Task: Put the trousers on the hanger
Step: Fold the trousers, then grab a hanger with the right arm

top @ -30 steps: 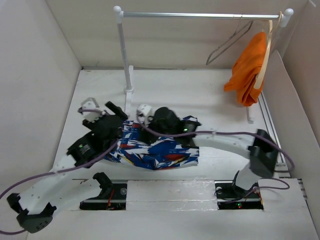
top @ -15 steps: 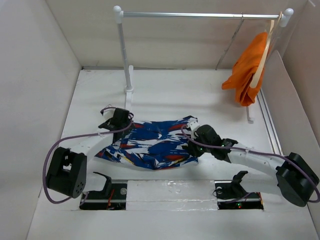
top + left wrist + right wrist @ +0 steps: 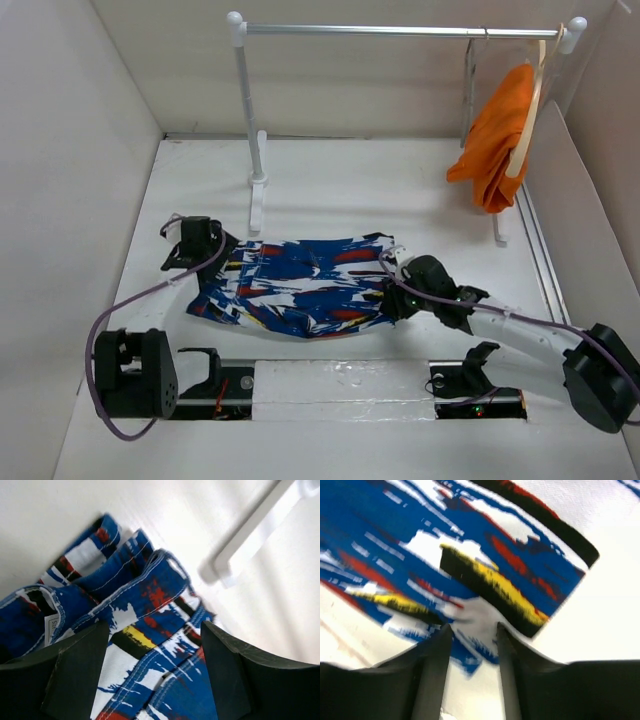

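trousers (image 3: 300, 285) lie flat mid-table; left gripper (image 3: 154, 627) jaws wide apart over waist end at 9 o'clock, right gripper (image 3: 472, 627) jaws narrowly apart at 3 o'clock edge, likely to lift cloth stretched; hanger (image 3: 468, 90) on rail (image 3: 380, 30) at 1 o'clock, well apart
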